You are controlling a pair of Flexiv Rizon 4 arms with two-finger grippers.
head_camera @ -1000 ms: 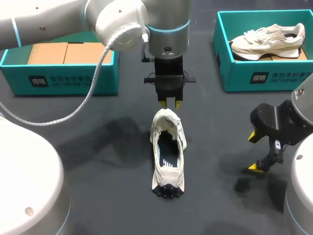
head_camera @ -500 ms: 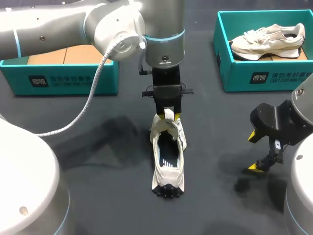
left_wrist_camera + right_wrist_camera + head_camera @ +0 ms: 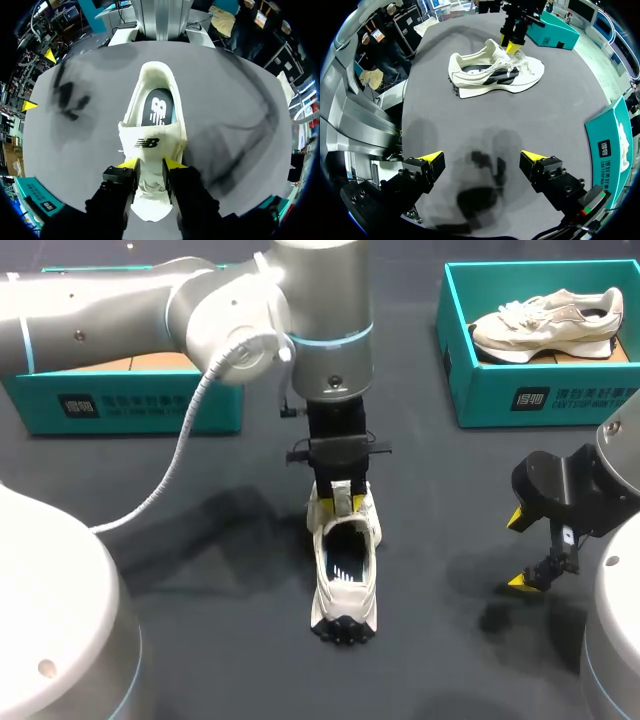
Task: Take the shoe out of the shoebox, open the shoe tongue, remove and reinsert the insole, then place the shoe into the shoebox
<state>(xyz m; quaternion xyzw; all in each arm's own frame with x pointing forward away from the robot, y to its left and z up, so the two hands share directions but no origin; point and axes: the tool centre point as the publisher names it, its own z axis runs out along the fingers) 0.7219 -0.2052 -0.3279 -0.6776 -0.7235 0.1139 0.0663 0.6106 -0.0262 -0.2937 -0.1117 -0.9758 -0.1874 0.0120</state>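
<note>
Head view: shoe (image 3: 345, 580) is out of the box, flat on the desk (image 3: 200, 640) near the middle, heel toward the robot, toe away. The left arm reaches in over the toe end. The left end effector (image 3: 340, 502) is down on the shoe's front, so the opening stays uncovered toward the heel side. The right end effector (image 3: 518, 550) hangs off to the side, well apart from the shoe, probably parked to leave room. The left shoebox (image 3: 120, 405) holds only brown cardboard (image 3: 130, 345) and no shoe, so it is likely where this shoe goes back. The right shoebox (image 3: 545, 395) holds a second shoe (image 3: 545, 325) lying on its side.

Left wrist view: the two yellow tips stand close on either side of the tongue (image 3: 147, 142) and pinch it from both sides. The tongue is lifted and drawn toward the heel. This looks like the tongue-opening step, exposing the dark insole (image 3: 157, 107), which sits inside, not yet removed.

Right wrist view: own fingers are spread wide with only bare desk between them. The shoe lies well ahead, side-on, with the other arm's tips at its lace area. A teal box wall with the second shoe inside shows beside this end effector.
</note>
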